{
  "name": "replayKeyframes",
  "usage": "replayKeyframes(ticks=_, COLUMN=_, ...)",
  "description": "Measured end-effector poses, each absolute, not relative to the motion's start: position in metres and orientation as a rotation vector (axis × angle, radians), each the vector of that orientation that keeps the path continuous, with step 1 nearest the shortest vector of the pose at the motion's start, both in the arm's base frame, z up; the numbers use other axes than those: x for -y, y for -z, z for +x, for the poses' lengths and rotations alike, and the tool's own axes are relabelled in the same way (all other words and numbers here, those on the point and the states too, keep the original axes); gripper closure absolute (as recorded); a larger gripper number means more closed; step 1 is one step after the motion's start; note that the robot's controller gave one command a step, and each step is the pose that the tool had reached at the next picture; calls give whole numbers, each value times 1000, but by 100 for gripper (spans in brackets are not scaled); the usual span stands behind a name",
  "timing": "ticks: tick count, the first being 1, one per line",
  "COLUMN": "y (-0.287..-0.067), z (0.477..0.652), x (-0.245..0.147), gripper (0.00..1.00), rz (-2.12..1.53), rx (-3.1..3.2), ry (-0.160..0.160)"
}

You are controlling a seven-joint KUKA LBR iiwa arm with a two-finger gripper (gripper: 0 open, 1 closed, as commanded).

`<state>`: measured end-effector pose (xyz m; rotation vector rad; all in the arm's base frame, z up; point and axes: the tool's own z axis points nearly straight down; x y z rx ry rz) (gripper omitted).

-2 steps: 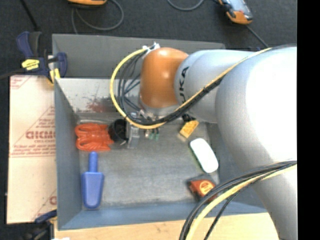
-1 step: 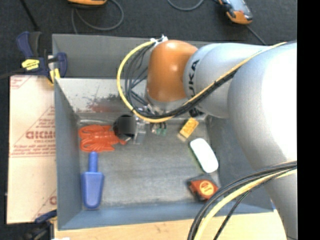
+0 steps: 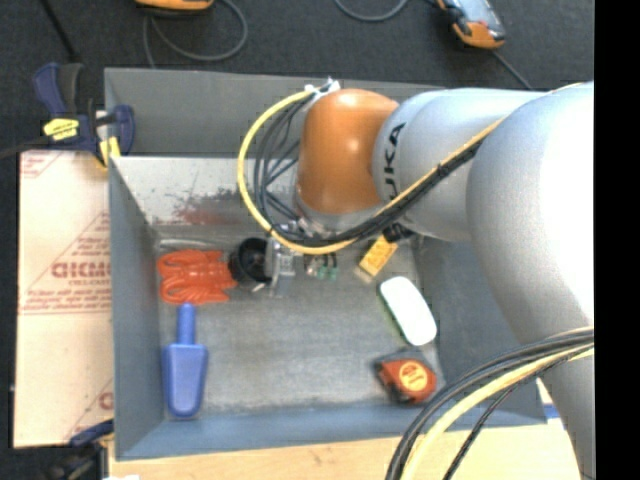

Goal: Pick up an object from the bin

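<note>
My gripper (image 3: 277, 264) is low in the bin's back middle, mostly hidden under the arm's orange cover. Just to its left lies an orange looped plastic thing (image 3: 192, 275), shaped like scissor handles, on the bin floor. A black round piece (image 3: 247, 260) sits between that orange thing and the gripper, touching the gripper's side; I cannot tell whether it is loose or part of the gripper. A small yellow block (image 3: 375, 257) lies right of the gripper, partly under the arm.
A blue brush-like tool (image 3: 185, 364) lies at the front left with its handle pointing to the back. A white oval thing (image 3: 408, 310) rests at the right, and an orange tape measure (image 3: 408, 379) sits at the front right. The arm covers the bin's back right.
</note>
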<state>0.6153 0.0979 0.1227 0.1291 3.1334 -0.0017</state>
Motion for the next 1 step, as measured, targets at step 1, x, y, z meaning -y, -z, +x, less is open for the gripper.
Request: replayKeyframes(ticks=1, y=-160, z=614, x=-114, gripper=100, rz=269, rx=-3135, ry=2)
